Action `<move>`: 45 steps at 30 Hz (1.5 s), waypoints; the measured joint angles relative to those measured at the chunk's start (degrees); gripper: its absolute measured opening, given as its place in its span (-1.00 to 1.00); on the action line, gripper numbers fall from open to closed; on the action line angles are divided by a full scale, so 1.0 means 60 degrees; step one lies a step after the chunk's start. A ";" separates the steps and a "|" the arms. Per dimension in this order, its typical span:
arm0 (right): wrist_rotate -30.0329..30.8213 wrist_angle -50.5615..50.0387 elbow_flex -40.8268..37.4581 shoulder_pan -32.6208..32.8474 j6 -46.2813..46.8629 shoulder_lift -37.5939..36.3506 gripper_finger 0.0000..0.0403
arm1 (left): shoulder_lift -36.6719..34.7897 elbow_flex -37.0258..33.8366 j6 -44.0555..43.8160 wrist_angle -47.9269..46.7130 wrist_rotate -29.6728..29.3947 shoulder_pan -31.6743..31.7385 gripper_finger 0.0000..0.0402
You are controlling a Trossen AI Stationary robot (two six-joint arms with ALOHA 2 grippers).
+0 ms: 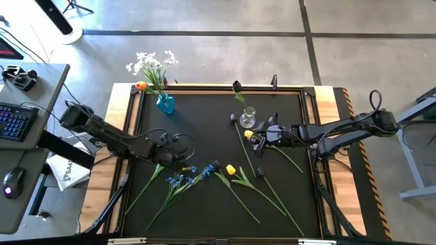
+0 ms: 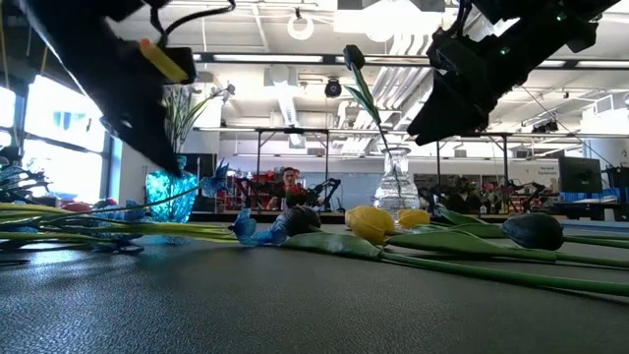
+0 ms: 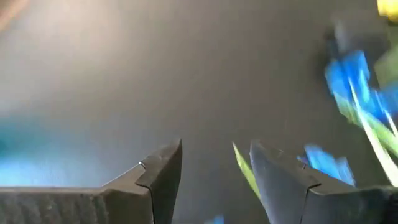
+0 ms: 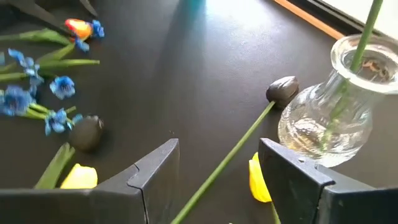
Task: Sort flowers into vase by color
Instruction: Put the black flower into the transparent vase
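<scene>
In the high view we see a black mat point(image 1: 204, 129) with a blue vase point(image 1: 165, 103) in its upper left of the frame, holding white flowers point(image 1: 151, 63) and an orange tulip point(image 1: 141, 86). A clear glass vase point(image 1: 248, 117) stands near the upper middle with one dark tulip point(image 1: 237, 87) in it.

Our left gripper point(image 1: 178, 162) sits low over the lower left part of the mat, just beside the blue flowers point(image 1: 185, 175). In the left wrist view its fingers point(image 3: 158, 177) stand apart with nothing clamped; a green stem point(image 3: 247, 172) shows in the gap between them, and blurred blue blossoms lie to the right of the frame.

Our right gripper point(image 1: 257, 139) hovers right of centre, just below the clear vase in the frame. In the right wrist view its fingers point(image 4: 155, 171) are apart and hold nothing. Between them runs the stem of a loose dark tulip point(image 4: 282, 89) that lies on the mat beside the glass vase, and a yellow tulip point(image 4: 258, 180) lies close to the right-hand finger.

More flowers lie across the lower middle of the mat: another yellow tulip point(image 1: 231, 169), a second loose dark tulip point(image 1: 216, 164), and several long green stems fanning toward the bottom right.

In the low view we see the same flowers lying flat in a row, both vases standing behind them, and a person far back in the room.
</scene>
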 joint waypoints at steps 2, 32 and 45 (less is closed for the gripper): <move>0.0181 0.0227 0.0000 0.0090 0.0409 0.0246 0.07 | 0.0002 -0.0659 0.0351 0.1723 -0.0871 0.0121 -0.11; 0.0892 -0.2838 0.4610 -0.0526 0.3042 0.7115 -0.25 | -0.0001 -0.1750 0.2152 0.5243 -0.0069 0.0802 -0.11; 0.0165 -0.3087 0.4634 -0.0640 0.2600 0.7102 -0.96 | 0.0003 -0.1750 0.1993 0.5283 0.0094 0.0801 -0.11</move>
